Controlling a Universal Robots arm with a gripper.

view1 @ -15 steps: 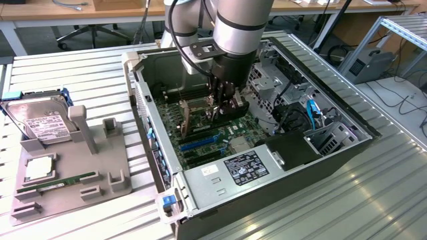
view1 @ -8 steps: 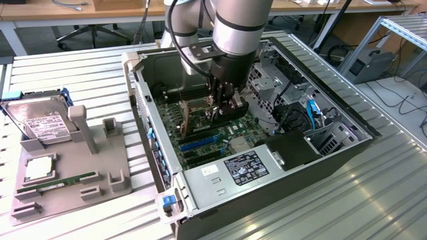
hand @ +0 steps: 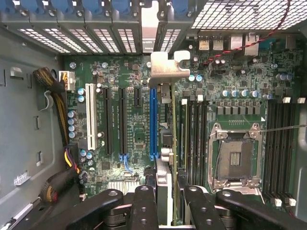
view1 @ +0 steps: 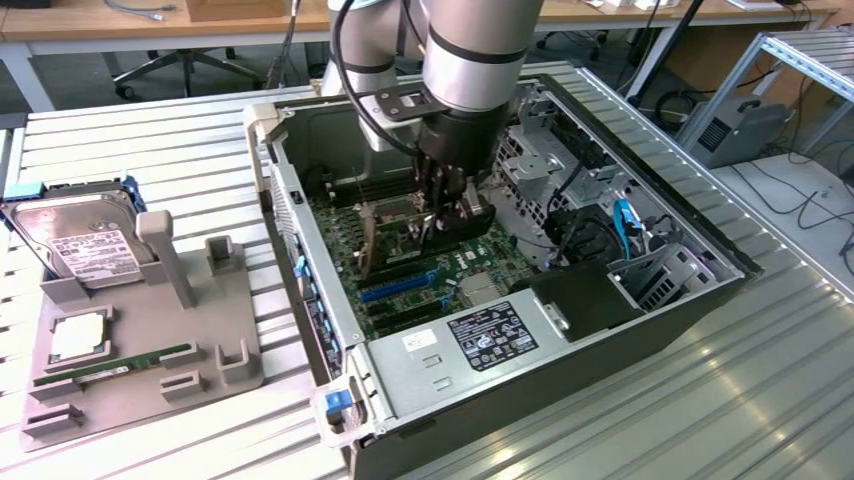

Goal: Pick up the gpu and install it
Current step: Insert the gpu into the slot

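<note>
Holding the gpu (hand: 165, 191) edge-on between closed fingers, the gripper (view1: 445, 215) hangs inside the open computer case (view1: 694, 290), card above the motherboard, beside the blue slot (hand: 153, 124). Installation step; seating demands precise slot and bracket alignment.

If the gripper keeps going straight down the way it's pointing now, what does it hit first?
Probably the motherboard: the gripper, shut on the gpu, points into the open computer case, and the card's lower edge would likely meet the board's slots first. Depth is hard to judge.
</note>
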